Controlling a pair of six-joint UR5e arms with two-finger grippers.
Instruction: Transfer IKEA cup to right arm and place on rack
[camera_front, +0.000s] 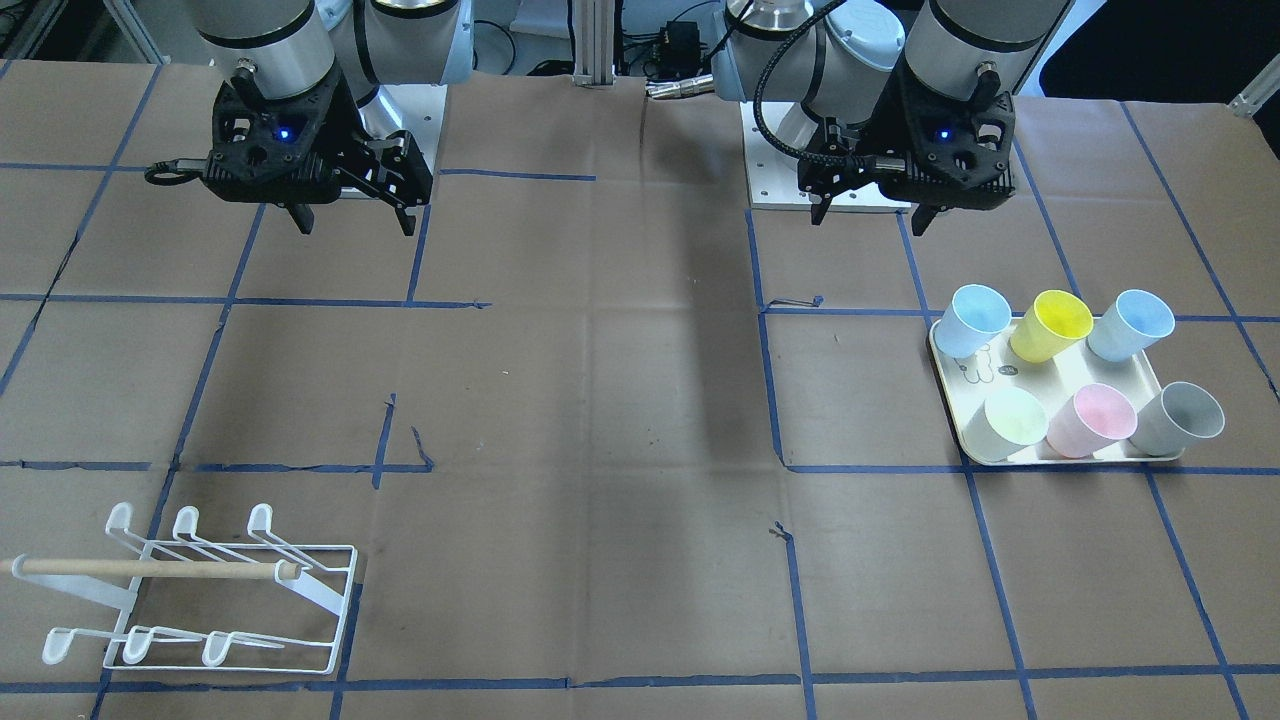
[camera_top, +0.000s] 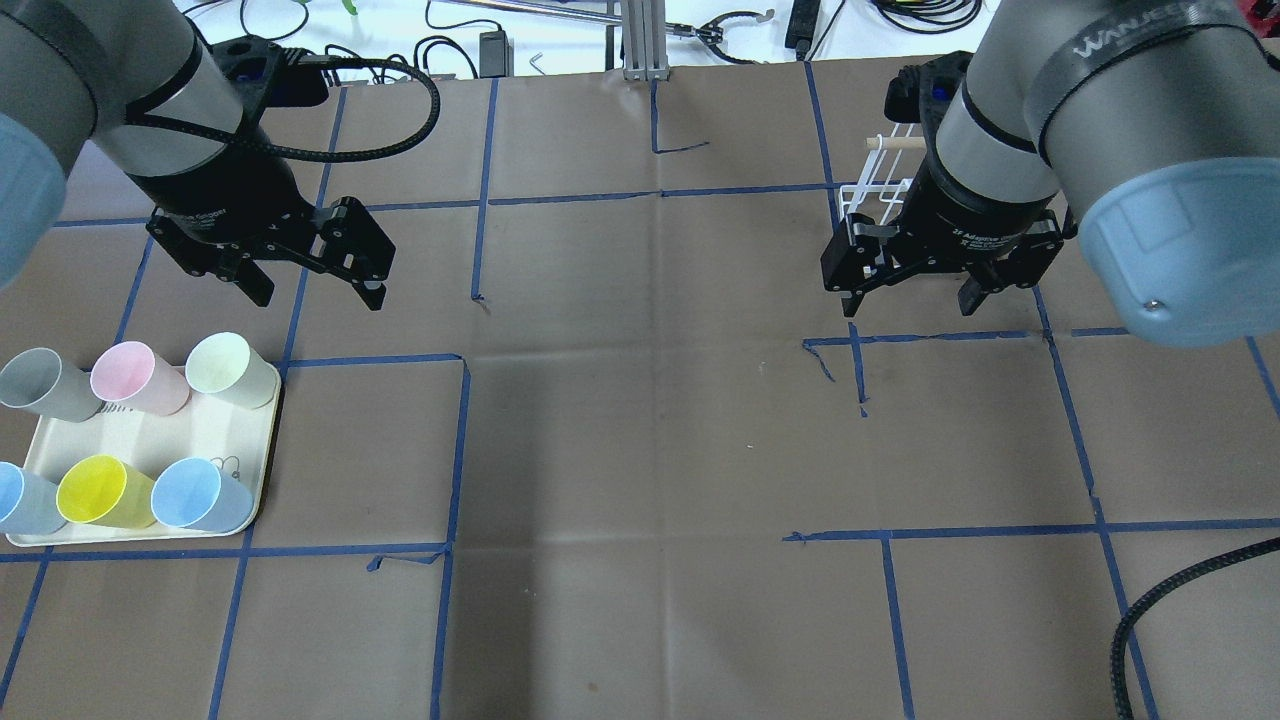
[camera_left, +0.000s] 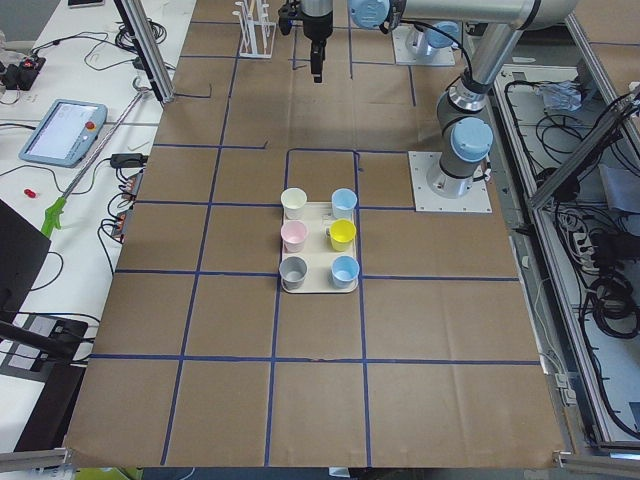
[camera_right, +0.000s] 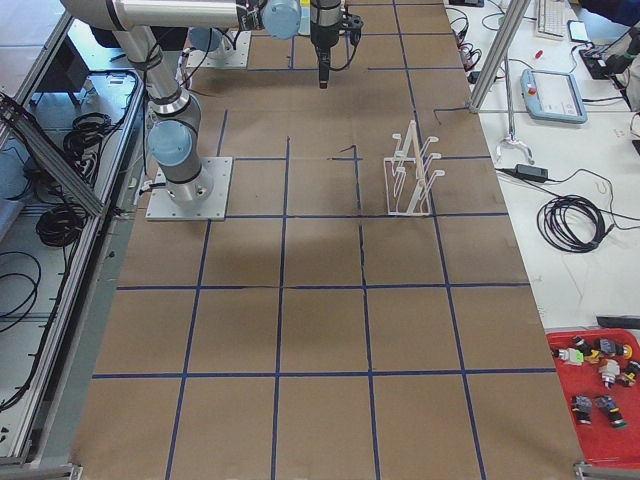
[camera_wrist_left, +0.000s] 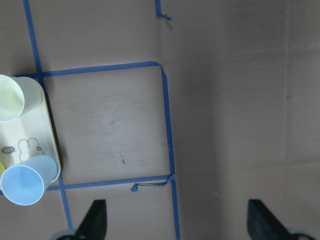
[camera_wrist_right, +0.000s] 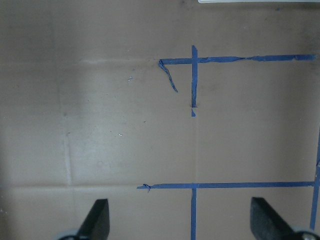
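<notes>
The worktop (camera_top: 640, 450) is covered in brown paper marked into squares with blue tape (camera_top: 660, 192). The left arm (camera_top: 150, 90), with a ribbed black hose (camera_top: 432, 100), comes in over the left side. The right arm (camera_top: 1000, 130) comes in over the right side. Both hang above the worktop, pointing down and touching nothing.

The rack (camera_front: 150, 568) stands at the far right of the worktop, well apart from the tray. Its wooden bar lies along the frame between two rows of white prongs. In the overhead view the right arm's wrist hides most of it.

The tray (camera_top: 160, 435), pale and rectangular, lies on the left, towards the near side.

The left gripper (camera_top: 318, 297) hovers just beyond the tray's far right corner, its fingers wide apart and empty. The right gripper (camera_top: 910, 300) hovers on the near side of the rack, its fingers likewise spread with nothing between them.

Six cups (camera_left: 293, 236) stand upright on the tray, mouths up, in two rows of three. The far row, left to right, is a grey cup (camera_top: 40, 385), a pink cup (camera_top: 135, 378) and a pale green cup (camera_top: 228, 370). The near row is a blue cup (camera_top: 15, 500), a yellow cup (camera_top: 100, 492) and a second blue cup (camera_top: 200, 495).
</notes>
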